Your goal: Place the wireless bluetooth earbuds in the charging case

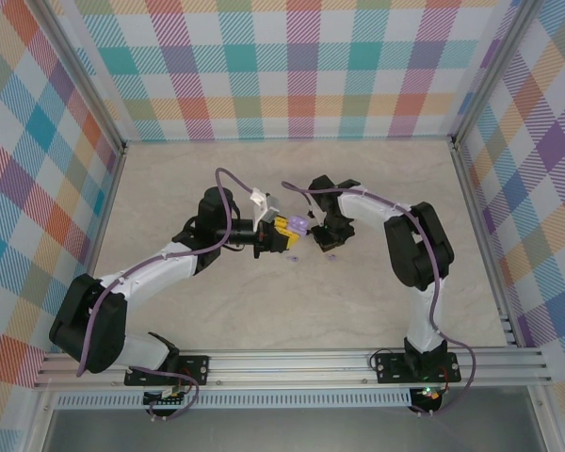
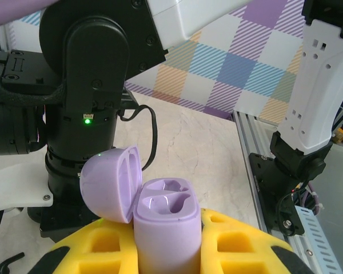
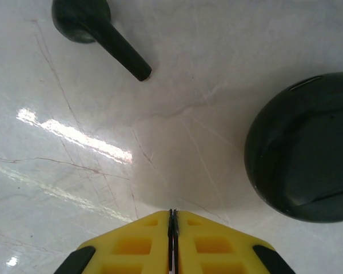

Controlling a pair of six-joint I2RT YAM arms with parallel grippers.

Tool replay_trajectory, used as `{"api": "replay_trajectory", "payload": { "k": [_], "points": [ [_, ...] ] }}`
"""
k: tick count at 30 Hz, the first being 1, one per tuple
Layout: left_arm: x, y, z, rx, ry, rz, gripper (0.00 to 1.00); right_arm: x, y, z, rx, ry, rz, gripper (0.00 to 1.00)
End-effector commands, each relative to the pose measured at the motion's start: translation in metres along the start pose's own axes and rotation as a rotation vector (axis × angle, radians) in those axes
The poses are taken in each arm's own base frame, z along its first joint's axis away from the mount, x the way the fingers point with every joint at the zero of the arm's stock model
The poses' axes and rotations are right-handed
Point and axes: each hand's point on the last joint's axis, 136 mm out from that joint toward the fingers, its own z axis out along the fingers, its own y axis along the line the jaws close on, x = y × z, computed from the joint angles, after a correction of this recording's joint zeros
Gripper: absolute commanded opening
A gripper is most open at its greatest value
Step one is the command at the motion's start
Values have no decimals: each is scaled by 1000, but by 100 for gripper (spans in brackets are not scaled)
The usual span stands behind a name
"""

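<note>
- You're clamping the lavender case point(image 2: 163, 214) upright in the left claw point(image 2: 168, 251), lid point(image 2: 111, 182) open and both wells empty, likely presenting it for loading.
- Your right claw point(image 3: 172, 240) is hovering nearly closed and gripping nothing, over the desk point(image 3: 74, 171) between a black bud point(image 3: 97, 28) and the closed black case point(image 3: 306, 148).
- You're seeing two cases, one black bud, and two pale specks point(image 1: 292, 256) on the desk, likely lavender buds.

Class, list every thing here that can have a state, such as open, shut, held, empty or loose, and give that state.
lavender charging case: lid open, both wells empty, held upright.
left gripper: shut on the lavender charging case.
right gripper: nearly shut, holding nothing.
black charging case: closed, lying on the table.
black earbud: loose on the table, outside any case.
</note>
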Motion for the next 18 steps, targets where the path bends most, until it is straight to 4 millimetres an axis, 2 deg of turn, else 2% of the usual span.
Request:
{"api": "replay_trajectory", "payload": {
  "k": [1,12,18],
  "points": [
    [-23,-5,-7,6,-38,69,0,5,6,1,-29,37,-31,12],
    [-21,-4,-7,3,-34,64,0,24,26,8,-121,90,-129,13],
    [-21,-3,-6,2,-31,63,0,37,29,8,-150,127,-183,14]
  ]
}}
